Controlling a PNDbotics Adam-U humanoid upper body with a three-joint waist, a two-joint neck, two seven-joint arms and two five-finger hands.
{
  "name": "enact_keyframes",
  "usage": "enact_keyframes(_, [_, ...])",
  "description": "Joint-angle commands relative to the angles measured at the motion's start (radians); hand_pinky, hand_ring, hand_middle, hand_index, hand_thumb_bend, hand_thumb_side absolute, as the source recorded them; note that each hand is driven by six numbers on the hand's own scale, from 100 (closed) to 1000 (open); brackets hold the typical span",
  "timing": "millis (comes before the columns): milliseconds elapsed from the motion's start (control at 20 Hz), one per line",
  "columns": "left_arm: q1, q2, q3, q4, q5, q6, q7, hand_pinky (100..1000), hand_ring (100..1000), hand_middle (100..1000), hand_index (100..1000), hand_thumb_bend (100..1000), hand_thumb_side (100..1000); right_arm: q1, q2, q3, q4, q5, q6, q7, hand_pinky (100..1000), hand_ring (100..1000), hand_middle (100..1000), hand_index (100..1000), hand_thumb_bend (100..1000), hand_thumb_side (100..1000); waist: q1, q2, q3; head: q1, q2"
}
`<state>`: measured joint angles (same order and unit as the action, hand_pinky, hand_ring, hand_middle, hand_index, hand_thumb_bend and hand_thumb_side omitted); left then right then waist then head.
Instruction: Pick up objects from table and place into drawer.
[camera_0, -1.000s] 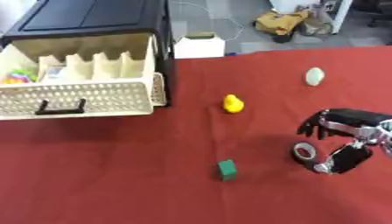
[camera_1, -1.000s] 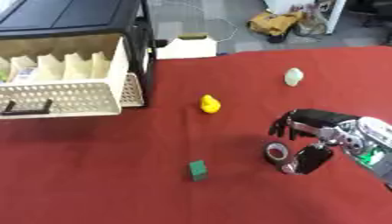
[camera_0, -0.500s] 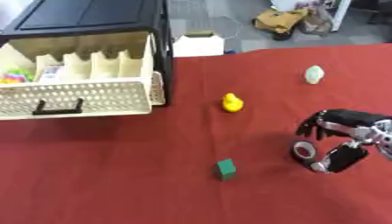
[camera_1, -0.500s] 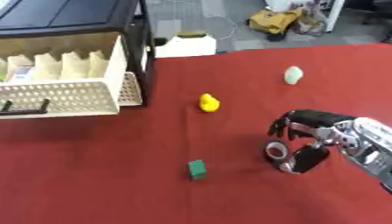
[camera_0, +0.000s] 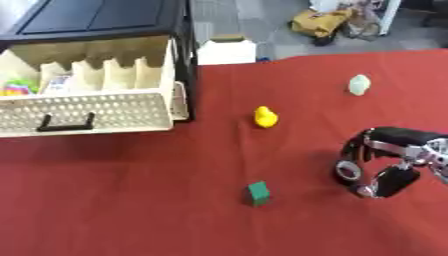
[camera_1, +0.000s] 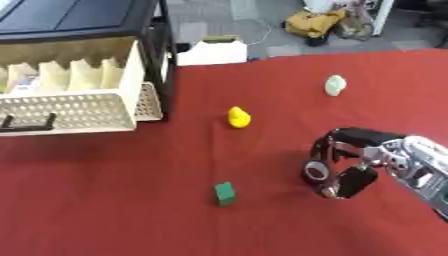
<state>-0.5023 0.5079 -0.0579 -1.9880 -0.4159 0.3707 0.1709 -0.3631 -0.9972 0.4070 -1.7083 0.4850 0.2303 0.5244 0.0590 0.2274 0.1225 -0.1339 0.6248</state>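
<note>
**Sam:** Where is the robot hand (camera_1: 346, 162)?

**Mia:** It is the right one. It comes in from the right side and sits low over the red counter (camera_0: 131, 210).

**Sam:** Is it open or closed?

**Mia:** Its fingers (camera_1: 331, 141) curl down and the thumb (camera_1: 354, 182) curls in from below. Between them is a small roll with a silver ring face (camera_1: 315, 171). The fingers and thumb are bent around it, so the robot hand is closed on the roll.

**Sam:** Which way does the roll point?

**Mia:** Its round face points up, toward the camera. So its long way seems to run up and down. It is down by the counter, but I cannot tell if it touches.

**Sam:** What else is on the counter?

**Mia:** A green block (camera_0: 256, 193) stands to the left of the robot hand, apart from it. A yellow duck (camera_0: 265, 116) sits farther back, near the middle. A pale green thing (camera_0: 359, 84) is at the far right, well apart from the duck.

**Sam:** And the drawer?

**Mia:** The cream drawer (camera_0: 83, 110) is pulled out of the black cabinet (camera_0: 96, 20) at the far left. It has dividers inside and some bright things in its left corner.
</note>
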Motion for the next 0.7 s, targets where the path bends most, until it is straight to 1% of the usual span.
enact_keyframes(50, [-0.011, 0.013, 0.016, -0.012, 0.004, -0.002, 0.004, 100, 100, 100, 710, 325, 1000, -0.015, -0.021, -0.005, 0.005, 0.011, -0.001, -0.001, 672, 687, 675, 818, 381, 281, -0.002, -0.013, 0.001, -0.002, -0.010])
enact_keyframes(400, [-0.012, 0.012, 0.016, -0.012, 0.006, -0.003, 0.004, 100, 100, 100, 709, 319, 1000, -0.018, -0.016, -0.002, 0.021, 0.012, -0.003, -0.001, 669, 685, 673, 813, 388, 284, -0.001, -0.009, 0.004, -0.004, -0.015])
enact_keyframes(500, [-0.012, 0.012, 0.016, -0.012, 0.007, -0.003, 0.004, 100, 100, 100, 709, 317, 1000, -0.019, -0.016, -0.002, 0.023, 0.011, -0.002, -0.001, 669, 685, 674, 820, 411, 302, -0.001, -0.008, 0.005, -0.004, -0.015])
enact_keyframes(700, [-0.013, 0.011, 0.016, -0.012, 0.007, -0.004, 0.004, 100, 100, 100, 708, 311, 1000, -0.023, -0.014, -0.002, 0.026, 0.009, 0.001, -0.003, 666, 682, 661, 811, 414, 301, -0.001, -0.007, 0.004, -0.004, -0.015])
